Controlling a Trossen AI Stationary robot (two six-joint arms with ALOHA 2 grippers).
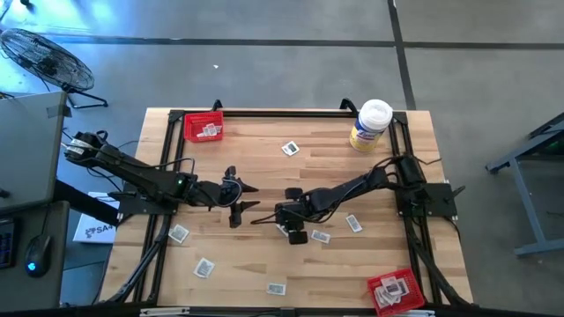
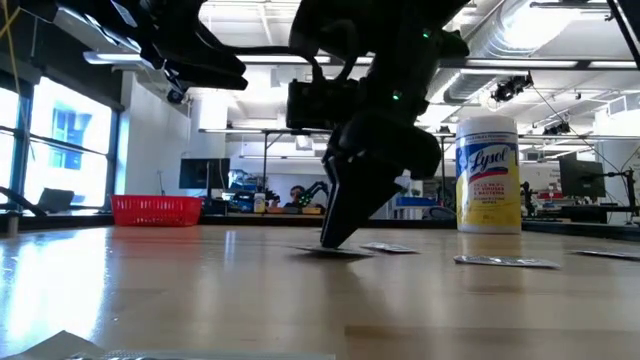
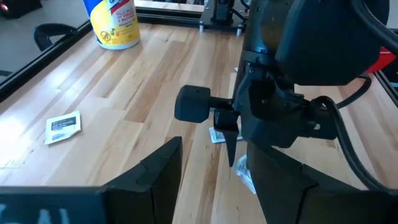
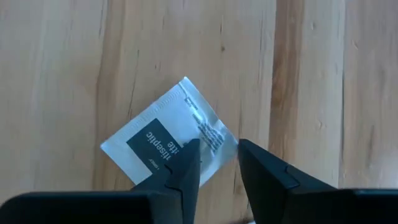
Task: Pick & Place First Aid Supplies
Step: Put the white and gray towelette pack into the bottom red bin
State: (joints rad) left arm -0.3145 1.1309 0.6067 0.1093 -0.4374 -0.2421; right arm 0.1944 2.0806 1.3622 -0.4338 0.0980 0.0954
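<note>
Small white-and-grey packets lie flat and scattered on the wooden table, such as one (image 1: 290, 149) in the far middle and one (image 1: 179, 233) at the near left. My right gripper (image 1: 284, 227) points down at mid-table over one packet (image 4: 163, 134), its fingers a narrow gap apart. My left gripper (image 1: 249, 197) hovers open just to the left of it, above the table, touching nothing. In the left wrist view the open left gripper (image 3: 217, 186) faces the right arm. Two red trays (image 1: 204, 128) (image 1: 395, 291) hold packets. My right gripper comes from above, pointing down. One fingertip (image 4: 188, 152) stands on the packet's printed face near its corner (image 4: 227, 144); the other fingertip (image 4: 249, 152) stands just off that corner, on the wood. The packet lies flat on the table, and in the low view the fingertips (image 2: 330, 240) reach down to it.
A white-lidded yellow-labelled tub (image 1: 371, 125) stands at the far right. More packets (image 1: 353, 224) lie close by the right gripper (image 1: 320, 236) and along the near edge (image 1: 204, 267) (image 1: 277, 288). A black frame (image 1: 167, 132) borders the table.
</note>
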